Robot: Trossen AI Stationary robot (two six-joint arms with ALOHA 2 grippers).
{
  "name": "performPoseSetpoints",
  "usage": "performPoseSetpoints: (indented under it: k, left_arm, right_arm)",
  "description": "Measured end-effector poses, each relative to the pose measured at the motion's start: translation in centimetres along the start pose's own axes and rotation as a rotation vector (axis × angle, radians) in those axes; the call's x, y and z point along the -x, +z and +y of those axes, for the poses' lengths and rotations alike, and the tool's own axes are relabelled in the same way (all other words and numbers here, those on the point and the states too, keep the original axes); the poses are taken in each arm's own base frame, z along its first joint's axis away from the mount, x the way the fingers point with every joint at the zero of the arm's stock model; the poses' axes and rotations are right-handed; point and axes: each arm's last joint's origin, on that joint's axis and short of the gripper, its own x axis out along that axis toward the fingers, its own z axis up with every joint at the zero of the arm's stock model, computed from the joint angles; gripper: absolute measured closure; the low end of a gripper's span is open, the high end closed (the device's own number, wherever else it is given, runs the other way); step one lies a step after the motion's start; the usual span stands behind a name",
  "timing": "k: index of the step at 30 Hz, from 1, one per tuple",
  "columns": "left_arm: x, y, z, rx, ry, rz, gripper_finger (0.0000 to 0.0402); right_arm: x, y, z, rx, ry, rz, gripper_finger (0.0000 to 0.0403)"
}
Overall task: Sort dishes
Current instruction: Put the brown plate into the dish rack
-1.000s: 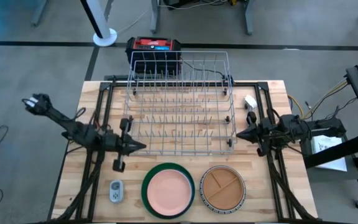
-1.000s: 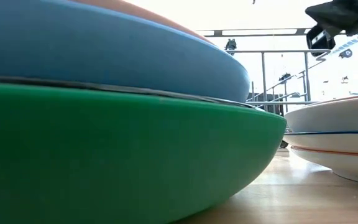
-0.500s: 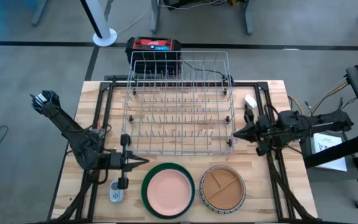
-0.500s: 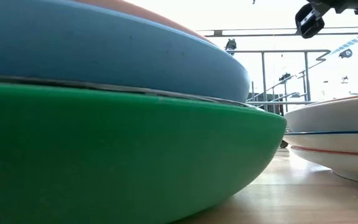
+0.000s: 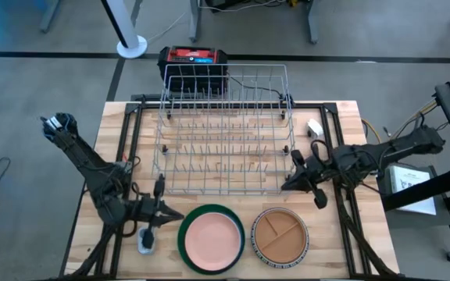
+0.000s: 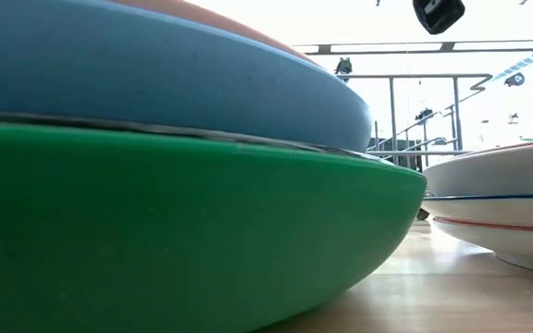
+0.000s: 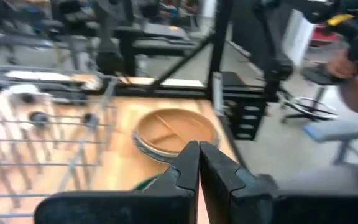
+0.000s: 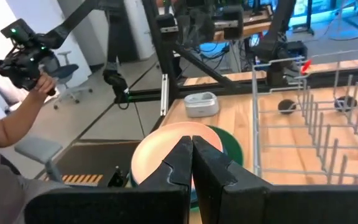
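Two closed grippers: left gripper (image 5: pixel 176 212) beside pink plate (image 5: pixel 212 237); right gripper (image 5: pixel 284 186) over rack's front right corner.

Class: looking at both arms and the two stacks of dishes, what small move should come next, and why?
Probably open the left gripper and lower it to the pink plate: its fingers are shut and empty beside the green plate's rim, and the wire rack holds no dishes.

Two stacks of dishes sit just in front of the single wire rack (image 5: pixel 225 133). The left stack shows three: a green plate (image 5: pixel 190 240) at the bottom, a blue one (image 6: pixel 155 79) above it, a pink plate (image 5: pixel 212 238) on top. The right stack shows a tan divided plate (image 5: pixel 280 232) over a white striped bowl (image 6: pixel 498 208); possibly more lie hidden between. One small grey gadget (image 5: pixel 144 244) lies left of the stacks.
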Motion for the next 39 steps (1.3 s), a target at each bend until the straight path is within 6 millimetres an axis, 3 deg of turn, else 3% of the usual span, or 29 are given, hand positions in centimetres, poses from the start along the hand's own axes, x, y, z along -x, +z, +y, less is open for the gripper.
performPoseSetpoints:
  k: [7, 13, 22, 27, 32, 39]
  left_arm:
    - [0.0, 0.0, -0.2, 0.013, -0.065, 0.011, 0.0401]
    - [0.0, 0.2, -0.2, 0.193, -0.054, -0.007, 0.0401]
    - [0.0, 0.2, -0.2, 0.2, -0.055, -0.005, 0.0401]
    - [-0.1, 0.3, -0.1, 0.199, -0.05, -0.007, 0.0401]
    - [-0.3, 0.0, -0.2, 0.213, -0.046, 0.001, 0.0401]
    - [-1.7, -1.2, -0.9, 0.198, -0.002, 0.002, 0.0401]
  right_arm:
    - [-1.2, -0.2, 0.0, -0.218, -0.009, 0.047, 0.0401]
    - [-1.7, -0.5, -0.2, -0.222, -0.028, 0.056, 0.0401]
    - [-2.2, -0.7, 0.2, -0.182, -0.003, 0.064, 0.0401]
    - [-2.3, -0.5, 1.4, -0.129, 0.012, 0.044, 0.0401]
    - [-2.0, -0.7, 4.1, 0.032, 0.058, 0.042, 0.0401]
    - [-0.8, -2.4, 6.8, 0.125, -0.125, 0.11, 0.0401]
